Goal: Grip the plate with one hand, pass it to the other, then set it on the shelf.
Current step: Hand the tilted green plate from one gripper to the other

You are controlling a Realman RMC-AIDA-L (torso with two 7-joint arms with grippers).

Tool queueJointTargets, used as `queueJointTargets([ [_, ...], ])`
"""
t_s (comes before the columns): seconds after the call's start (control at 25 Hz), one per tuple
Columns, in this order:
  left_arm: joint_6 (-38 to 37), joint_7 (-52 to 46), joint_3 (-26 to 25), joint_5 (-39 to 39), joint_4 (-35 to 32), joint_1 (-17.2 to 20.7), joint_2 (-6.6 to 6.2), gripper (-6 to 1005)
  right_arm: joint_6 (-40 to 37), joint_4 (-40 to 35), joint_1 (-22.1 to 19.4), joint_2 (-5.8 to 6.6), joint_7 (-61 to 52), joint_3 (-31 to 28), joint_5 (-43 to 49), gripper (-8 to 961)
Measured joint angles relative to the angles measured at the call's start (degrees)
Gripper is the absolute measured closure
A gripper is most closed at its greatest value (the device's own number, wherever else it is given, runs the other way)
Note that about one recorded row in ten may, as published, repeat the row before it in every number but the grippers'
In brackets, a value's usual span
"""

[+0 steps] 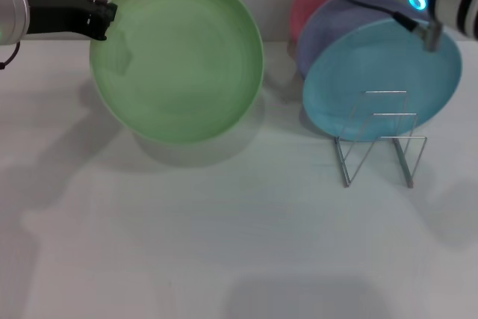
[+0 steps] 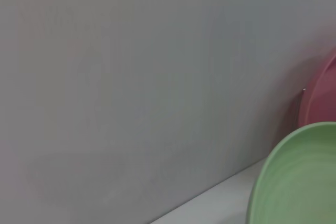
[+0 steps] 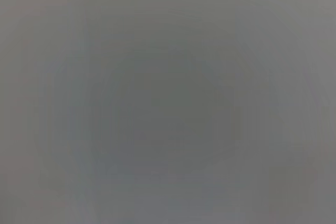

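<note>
The light-green plate (image 1: 178,56), round with a shallow raised rim, is lifted clear of the white table and tilted so its hollow face looks toward the head camera. The left gripper (image 1: 104,16) pinches its rim at the upper-left edge. The shelf (image 1: 377,140), a thin silver wire rack with upright zigzag slots, stands on the table well to the right, apparently holding blue, purple and red plates. The right gripper itself is out of sight.

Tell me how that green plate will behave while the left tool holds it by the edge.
The green plate looks like thin, rigid plastic, so probably light and stiff, unlikely to sag. The left tool pinches only its rim, so the wide plate may pivot or slip if swung quickly. Its smooth surface looks somewhat slippery.
</note>
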State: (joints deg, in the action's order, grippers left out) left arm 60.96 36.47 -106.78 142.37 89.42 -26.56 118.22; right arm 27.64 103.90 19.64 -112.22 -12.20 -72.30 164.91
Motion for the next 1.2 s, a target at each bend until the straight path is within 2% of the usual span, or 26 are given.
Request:
queueJointTargets([
  [0.04,-0.09,0.0,0.0,0.01,0.04,0.06,0.0,946,4.26,1.86,-0.04,-1.33,2.22,-2.07,-1.95,128],
  [0.08,-0.2,0.0,-0.01,-0.01,0.09,0.12,0.0,946,11.47,4.04,0.07,-3.93,8.33,-6.83,-8.04,128],
  [0.12,-0.2,0.0,-0.01,-0.01,0.09,0.12,0.0,946,11.47,4.04,0.07,-3.93,8.33,-6.83,-8.04,128],
  [0.16,-0.22,0.04,0.0,-0.04,0.1,0.16,0.0,945,14.53,4.37,0.14,-5.22,12.13,-9.39,-11.72,128],
  [0.24,-0.23,0.11,0.07,-0.06,0.1,0.27,-0.01,945,19.1,4.2,0.26,-6.69,18.42,-14.0,-19.75,128],
  [0.28,-0.23,0.16,0.11,-0.08,0.17,0.41,-0.04,944,21.96,3.37,0.64,-6.44,20.51,-17.18,-24.86,128],
  [0.48,-0.22,0.72,0.11,-0.59,0.86,1.06,-0.06,943,25.83,1.8,1.19,-6.5,22.11,-22.75,-27.39,128],
  [0.72,0.08,0.87,0.15,-1.48,1.22,1.21,-0.16,941,26.57,-2.81,3.3,-6.55,22.53,-23.33,-27.34,129],
  [0.96,0.52,0.88,0.55,-2.0,3.25,1.75,-0.02,939,27.18,-10.11,8.11,-6.67,24.0,-22.61,-27.24,129],
  [1.2,0.81,0.88,0.61,-2.39,3.31,1.8,-0.07,938,27.22,-10.68,8.96,-6.7,24.14,-21.49,-27.29,129],
])
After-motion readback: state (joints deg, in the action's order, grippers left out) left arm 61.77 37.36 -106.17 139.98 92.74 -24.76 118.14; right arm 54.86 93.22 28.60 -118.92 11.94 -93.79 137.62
